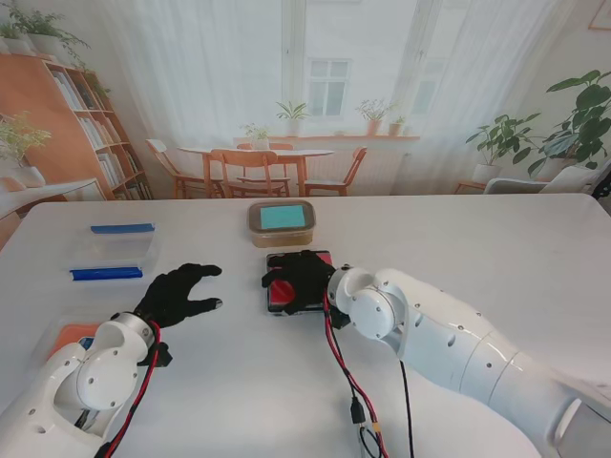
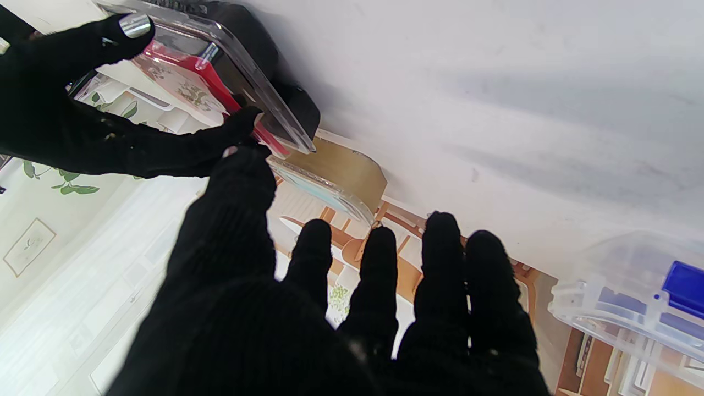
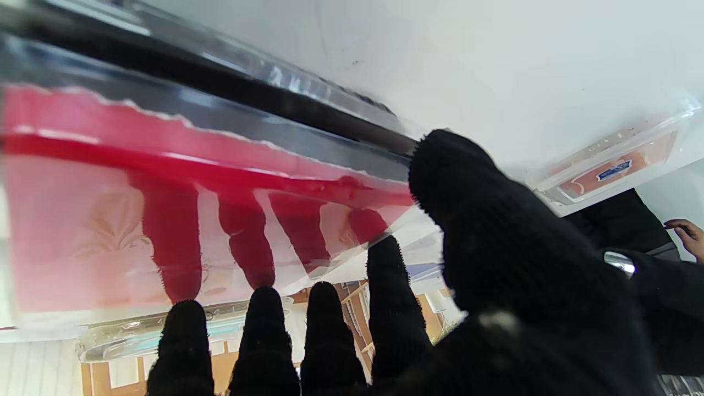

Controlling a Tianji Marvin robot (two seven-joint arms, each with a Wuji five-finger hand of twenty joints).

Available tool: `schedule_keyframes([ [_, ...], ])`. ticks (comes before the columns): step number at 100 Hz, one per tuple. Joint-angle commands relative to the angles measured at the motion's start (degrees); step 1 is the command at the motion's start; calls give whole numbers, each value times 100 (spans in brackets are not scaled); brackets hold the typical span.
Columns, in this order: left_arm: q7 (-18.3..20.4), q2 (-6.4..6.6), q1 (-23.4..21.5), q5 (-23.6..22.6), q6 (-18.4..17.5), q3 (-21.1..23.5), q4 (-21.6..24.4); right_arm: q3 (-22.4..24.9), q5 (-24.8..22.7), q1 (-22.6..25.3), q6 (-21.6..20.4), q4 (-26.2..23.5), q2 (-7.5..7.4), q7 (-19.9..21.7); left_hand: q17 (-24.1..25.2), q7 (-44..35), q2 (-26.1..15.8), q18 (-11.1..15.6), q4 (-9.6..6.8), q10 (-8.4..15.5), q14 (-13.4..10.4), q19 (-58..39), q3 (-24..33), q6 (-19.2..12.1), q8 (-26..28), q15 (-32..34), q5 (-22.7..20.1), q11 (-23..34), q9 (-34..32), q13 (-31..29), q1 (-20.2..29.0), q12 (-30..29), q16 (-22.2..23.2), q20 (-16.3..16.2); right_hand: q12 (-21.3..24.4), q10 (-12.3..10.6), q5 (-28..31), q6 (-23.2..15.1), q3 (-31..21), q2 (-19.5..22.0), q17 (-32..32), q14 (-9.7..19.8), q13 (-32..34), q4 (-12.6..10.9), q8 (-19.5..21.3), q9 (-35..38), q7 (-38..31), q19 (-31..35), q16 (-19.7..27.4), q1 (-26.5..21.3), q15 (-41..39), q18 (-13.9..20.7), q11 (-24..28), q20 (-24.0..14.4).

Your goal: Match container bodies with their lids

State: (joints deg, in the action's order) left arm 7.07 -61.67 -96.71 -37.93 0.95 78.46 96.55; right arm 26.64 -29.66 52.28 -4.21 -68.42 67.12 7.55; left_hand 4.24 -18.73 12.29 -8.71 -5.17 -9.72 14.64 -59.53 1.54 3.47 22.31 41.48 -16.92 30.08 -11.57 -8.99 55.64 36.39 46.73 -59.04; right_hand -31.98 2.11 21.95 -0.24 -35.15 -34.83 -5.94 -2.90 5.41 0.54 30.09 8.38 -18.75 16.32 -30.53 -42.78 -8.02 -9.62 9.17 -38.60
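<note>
White table (image 1: 496,248): right hand (image 1: 298,277) flat atop red lid (image 1: 286,296), grasp unclear; left hand (image 1: 177,294) spread, unladen.

Bright curtained windows (image 1: 327,86) back a wooden dining set (image 1: 256,168) (bookshelf (image 1: 81,119) left, plants (image 1: 558,124) right).

White table (image 1: 496,248) across the stand view. Printed room scene behind it: window (image 1: 327,86) at 12 o'clock, wooden dining table (image 1: 256,153) with chairs just beneath. Bookshelf (image 1: 67,124) at 10 o'clock. Large leafy plant (image 1: 573,119) at 2 o'clock.
</note>
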Motion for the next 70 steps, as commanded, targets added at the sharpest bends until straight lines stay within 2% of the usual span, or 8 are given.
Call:
schedule_keyframes([
  [1, 24, 1, -4, 19, 22, -17, -19, -27, 6, -54, 45, 67, 31, 98, 85, 50, -86, -4, 158, -80, -4, 127, -162, -181, -19, -122, -33, -44, 91, 78, -105, -74, -90, -93, -83, -131, 52, -79, -31, -100, -47, -71, -170, 80, -26, -158, -35, 136, -89, -96, 41, 45, -139, -118],
  [26, 47, 4, 46, 37, 18, -32, -50, -100, -20, -113, 209, 129, 45, 128, 85, 50, -84, -5, 158, -78, -7, 123, -159, -192, -18, -119, -25, -48, 96, 78, -105, -74, -88, -110, -220, -130, 226, 55, -8, -94, -84, -91, -178, 75, -2, -192, -94, 260, -150, -117, 35, 29, -222, -242],
  [70, 41, -3, 119, 107, 27, -89, -106, -35, -238, -32, 433, -57, -86, 283, 85, 50, -85, 3, 160, -77, -9, 119, -163, -203, -17, -118, -12, -45, 88, 78, -115, -73, -87, -133, -434, -145, 552, 362, -6, -105, -111, -100, -187, 72, -9, -208, -107, 362, -229, -143, 60, 17, -364, -368],
])
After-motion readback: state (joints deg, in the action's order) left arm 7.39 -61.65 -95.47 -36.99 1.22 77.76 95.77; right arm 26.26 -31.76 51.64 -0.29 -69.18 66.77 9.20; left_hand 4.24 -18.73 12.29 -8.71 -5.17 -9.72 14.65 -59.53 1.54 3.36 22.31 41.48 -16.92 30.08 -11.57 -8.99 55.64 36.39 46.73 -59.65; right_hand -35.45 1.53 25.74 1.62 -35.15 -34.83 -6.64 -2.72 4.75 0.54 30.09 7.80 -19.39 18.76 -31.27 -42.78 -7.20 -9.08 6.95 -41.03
